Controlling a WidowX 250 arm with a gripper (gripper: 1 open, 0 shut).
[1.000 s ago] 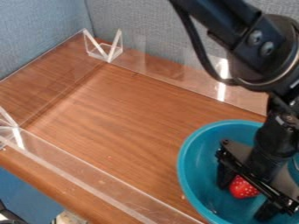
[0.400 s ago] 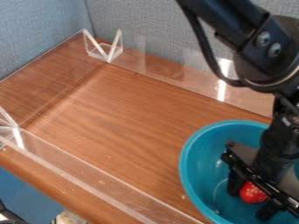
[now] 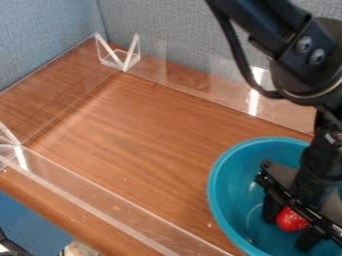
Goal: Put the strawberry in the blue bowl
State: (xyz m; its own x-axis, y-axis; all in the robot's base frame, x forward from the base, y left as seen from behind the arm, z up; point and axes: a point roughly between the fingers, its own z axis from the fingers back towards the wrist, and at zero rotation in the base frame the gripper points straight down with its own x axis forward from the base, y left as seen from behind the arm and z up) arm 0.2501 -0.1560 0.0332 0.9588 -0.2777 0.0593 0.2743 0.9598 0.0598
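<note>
bowl: blue bowl (image 3: 238,180), teal, glossy, sits at the near right corner of the desk; right and bottom parts cut off by the frame edge
strawberry: strawberry (image 3: 287,217), red, small, low inside the bowl at its right side, right at the tips of the jaws; can't tell if it rests on the bowl floor or is lifted off it
gripper: black gripper (image 3: 297,213) pointing straight down into the bowl, lower end inside the rim
jaws: drawn in tight, pinching the strawberry between them
arm: black arm (image 3: 281,40) comes down from the top right, cable looped along it, wrist directly above the bowl
desk: wood-grain desk (image 3: 127,125), brown, bare across the middle and left
wall: clear acrylic rail (image 3: 94,205) runs along the near edge and round the sides, low, upright
far corner: clear triangular bracket (image 3: 120,52) standing at the far left corner, well apart from the bowl
background: grey-blue fabric panel (image 3: 47,30) behind the desk
</note>
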